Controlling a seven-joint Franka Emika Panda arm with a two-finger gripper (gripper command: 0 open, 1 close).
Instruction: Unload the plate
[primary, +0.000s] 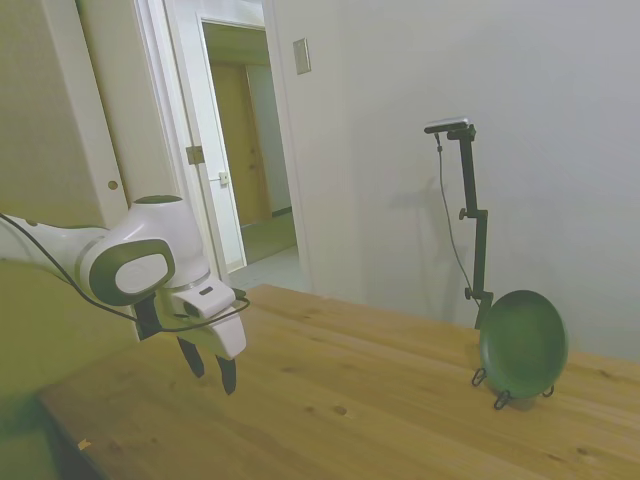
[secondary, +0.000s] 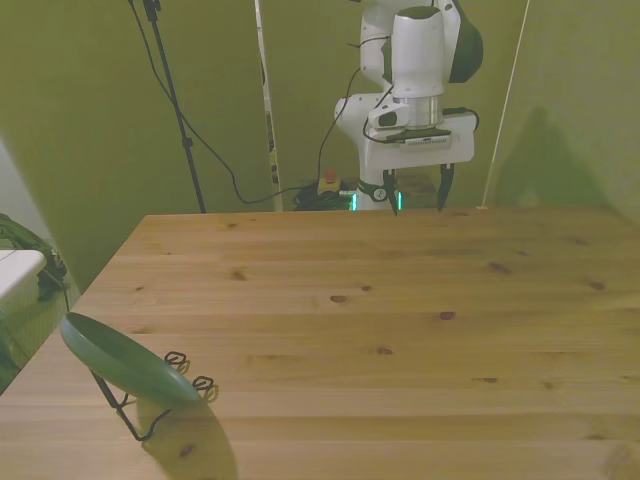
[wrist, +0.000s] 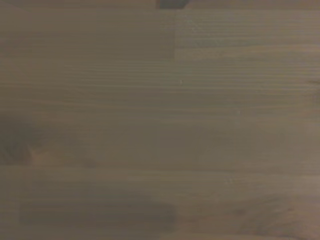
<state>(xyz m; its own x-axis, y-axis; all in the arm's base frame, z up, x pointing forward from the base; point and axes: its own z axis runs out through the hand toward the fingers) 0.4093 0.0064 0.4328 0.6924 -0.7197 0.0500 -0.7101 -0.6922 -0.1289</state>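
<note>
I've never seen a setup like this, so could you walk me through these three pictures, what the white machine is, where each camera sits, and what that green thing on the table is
The white machine is a robot arm ending in a two-finger gripper, its fingers apart and holding nothing. The side view comes from a camera off one side of the wooden table; the front view from a camera across the table, facing the robot. The wrist view comes from a camera on the arm itself, and shows only blurry bare wood from close by. The green thing is a round plate, standing tilted in a thin black wire stand near the table's edge, at the front view's left. The arm hangs above the table, well apart from the plate. Nothing else lies on the wood.
</note>
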